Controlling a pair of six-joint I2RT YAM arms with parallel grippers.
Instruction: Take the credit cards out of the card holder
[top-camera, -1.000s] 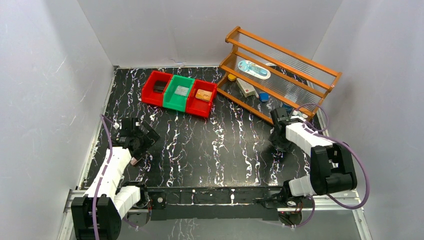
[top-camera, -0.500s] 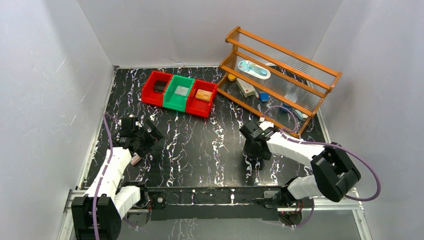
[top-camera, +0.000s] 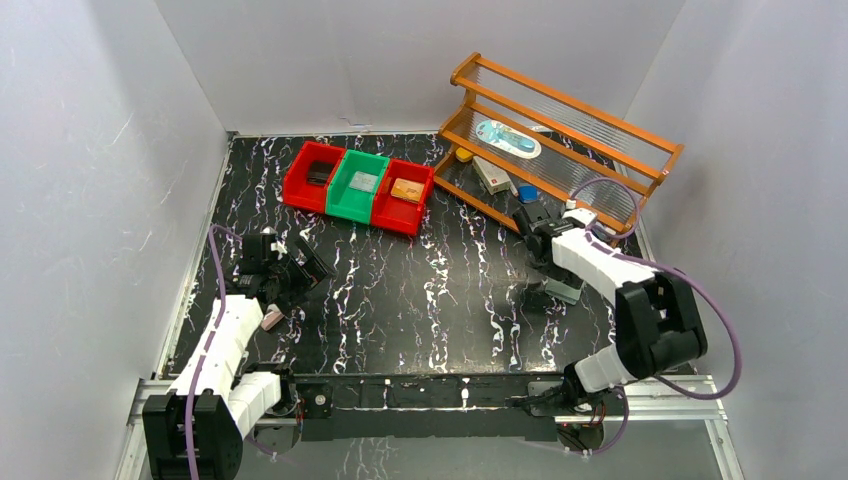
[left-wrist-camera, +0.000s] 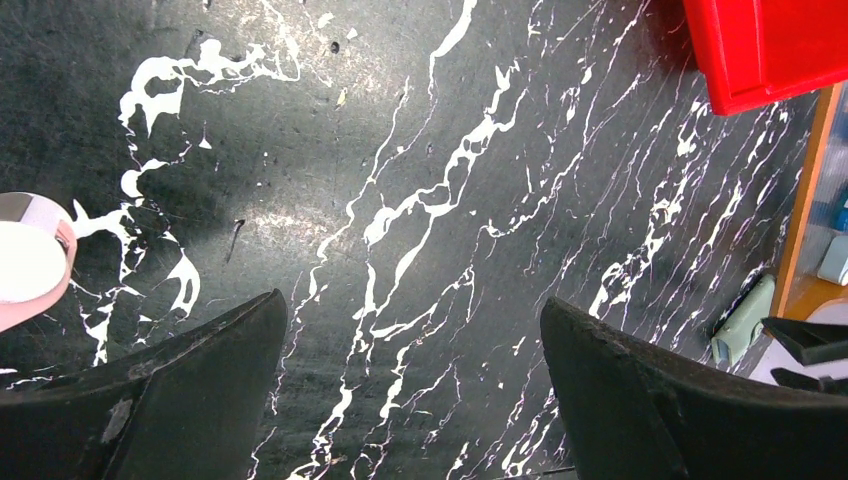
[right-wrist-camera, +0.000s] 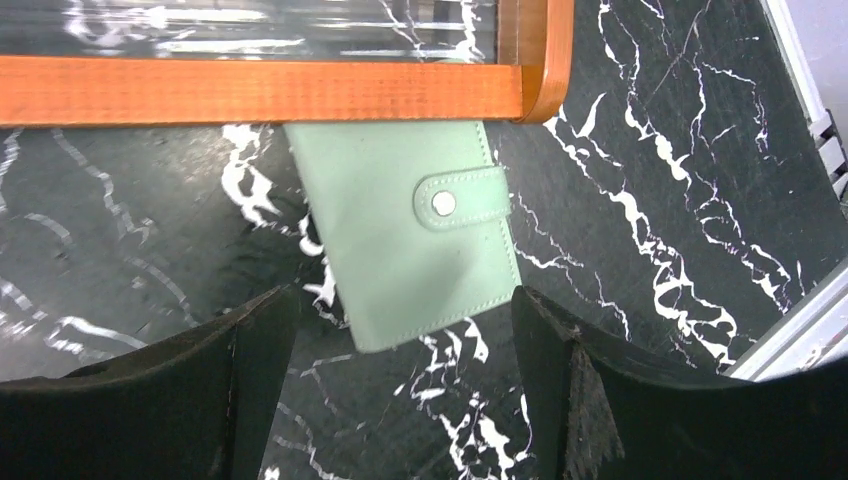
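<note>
The card holder (right-wrist-camera: 410, 230), a sage-green wallet snapped shut, lies flat on the black marbled table with its far edge against the orange rack's bottom rail (right-wrist-camera: 260, 90). My right gripper (right-wrist-camera: 398, 305) hovers over its near end, open, one finger on each side and neither touching it. In the top view the card holder (top-camera: 566, 291) shows beside the right gripper (top-camera: 545, 280). Small items lie in the bins: a dark one (top-camera: 318, 172), a silvery one (top-camera: 362, 181) and a tan-gold one (top-camera: 405, 189). My left gripper (left-wrist-camera: 412, 305) is open over bare table at the left (top-camera: 295, 270).
Red, green and red bins (top-camera: 345, 205) stand in a row at the back. The orange rack (top-camera: 560, 140) with small items fills the back right. A pinkish-white rounded item (left-wrist-camera: 25, 260) lies beside the left gripper. White walls enclose the table.
The right arm swung left toward the table's middle, then back right to the rack, and its jaws now stand wider. The left arm has hardly shifted.
</note>
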